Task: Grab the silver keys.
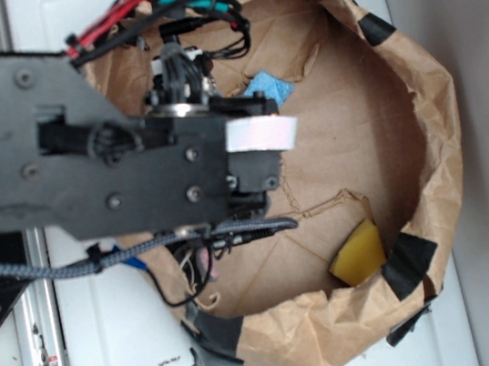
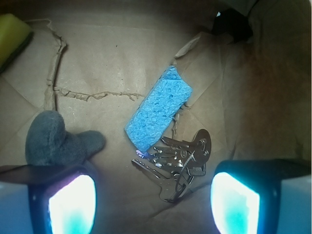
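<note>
**Pincer open above one key bunch in paper bag**

One white desk (image 1: 113, 350) carries one brown paper bag (image 1: 426, 165), its rim rolled down and patched with black tape. One black arm (image 1: 58, 165) reaches over the bag's left side and hides much of the floor in the exterior view.

Inside the bag, counted across both views: two sponges, one plush toy, one bunch of keys.

The blue sponge (image 2: 158, 108) lies at a slant near the middle of the floor in the wrist view. The yellow sponge (image 2: 12, 34) sits well apart from it against the bag wall. The grey plush toy (image 2: 58, 139) lies left of the blue sponge, not touching it, just beyond the pincer's left finger.

The keys (image 2: 180, 158) lie flat on the bag floor, fanned out on their ring, touching or just beside the blue sponge's lower end. The number of keys cannot be counted exactly; several show.

The pincer (image 2: 153, 202) is open, nothing held. Its two fingers (image 2: 70, 204) stand wide apart, and the keys lie between them, nearer the right one.
</note>
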Robot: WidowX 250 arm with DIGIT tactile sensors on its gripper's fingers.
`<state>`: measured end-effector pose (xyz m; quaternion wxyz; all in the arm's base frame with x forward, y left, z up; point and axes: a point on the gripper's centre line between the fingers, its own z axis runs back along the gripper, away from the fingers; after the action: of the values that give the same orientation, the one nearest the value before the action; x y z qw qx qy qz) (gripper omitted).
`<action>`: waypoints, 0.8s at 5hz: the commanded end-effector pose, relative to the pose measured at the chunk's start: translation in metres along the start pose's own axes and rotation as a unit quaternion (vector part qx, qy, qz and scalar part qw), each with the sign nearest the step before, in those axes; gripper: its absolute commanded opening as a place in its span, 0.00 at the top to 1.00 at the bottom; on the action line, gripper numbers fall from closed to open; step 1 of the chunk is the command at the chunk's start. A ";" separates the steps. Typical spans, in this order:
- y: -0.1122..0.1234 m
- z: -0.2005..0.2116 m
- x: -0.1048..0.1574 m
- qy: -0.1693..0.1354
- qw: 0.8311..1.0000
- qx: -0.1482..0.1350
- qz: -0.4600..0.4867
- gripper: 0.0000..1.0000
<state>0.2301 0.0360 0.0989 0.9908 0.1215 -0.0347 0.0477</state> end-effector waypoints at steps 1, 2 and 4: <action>0.015 -0.027 0.010 0.006 1.000 -0.002 0.004 0.00; 0.023 -0.025 0.004 -0.003 1.000 0.001 0.016 0.00; 0.021 -0.034 -0.009 0.009 1.000 -0.027 0.005 0.00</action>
<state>0.2192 0.0535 0.0645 0.9950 0.0905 -0.0197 0.0375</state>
